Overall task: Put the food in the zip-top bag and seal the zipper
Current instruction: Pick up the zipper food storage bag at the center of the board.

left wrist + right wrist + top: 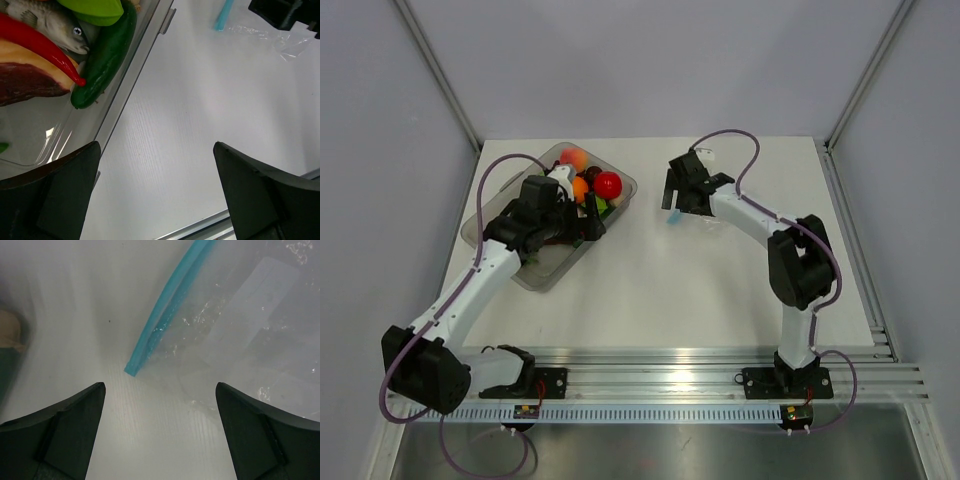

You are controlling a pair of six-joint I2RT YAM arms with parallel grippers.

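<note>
The food lies in a clear rigid tub [495, 215] at the back left: a red ball [608, 184], an orange piece [579, 187] and a peach piece [572, 157]. The left wrist view shows a green cucumber [102, 60], a red chilli [40, 42], a fish [50, 22] and a meat slice [25, 82]. My left gripper [588, 222] [157, 195] is open and empty over the tub's right edge. The zip-top bag [245, 330] lies flat on the table, with its light-blue zipper [165, 315] [672, 215]. My right gripper [675, 203] [160, 435] is open and empty just above the bag's zipper end.
The tub's clear wall [135, 85] runs diagonally past the left fingers. The bag [280, 40] and its zipper [224, 15] show at the top right of the left wrist view. An aluminium rail [670, 360] borders the table's near edge.
</note>
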